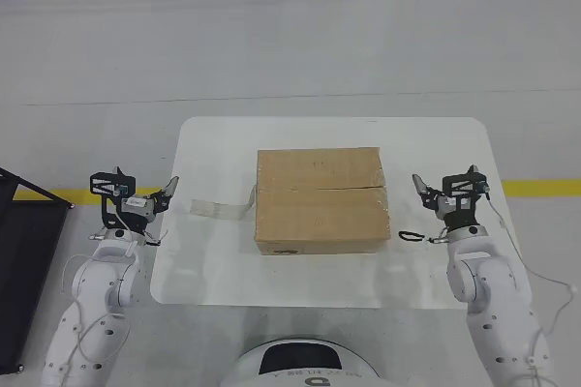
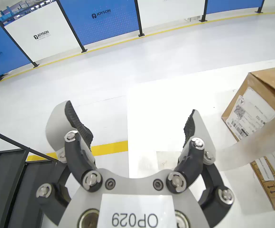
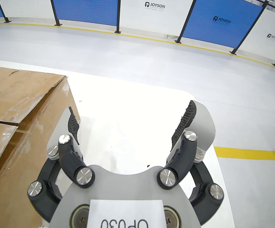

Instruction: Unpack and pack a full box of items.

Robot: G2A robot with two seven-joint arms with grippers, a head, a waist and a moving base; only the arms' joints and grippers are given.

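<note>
Box (image 1: pixel 320 198) midway between parted fingers (image 2: pixel 79 125)

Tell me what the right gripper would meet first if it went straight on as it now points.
The way looks free. Ahead of the right gripper is only bare table, then floor. The box stands off to one side. If it tilts down, the table comes first; depth is unclear.

Box (image 1: pixel 320 198) plain brown; table (image 1: pixel 213 155) white; floor stripe (image 1: pixel 552 187) yellow; fence panels (image 2: pixel 104 24) alternating blue and white, fine-dotted
</note>
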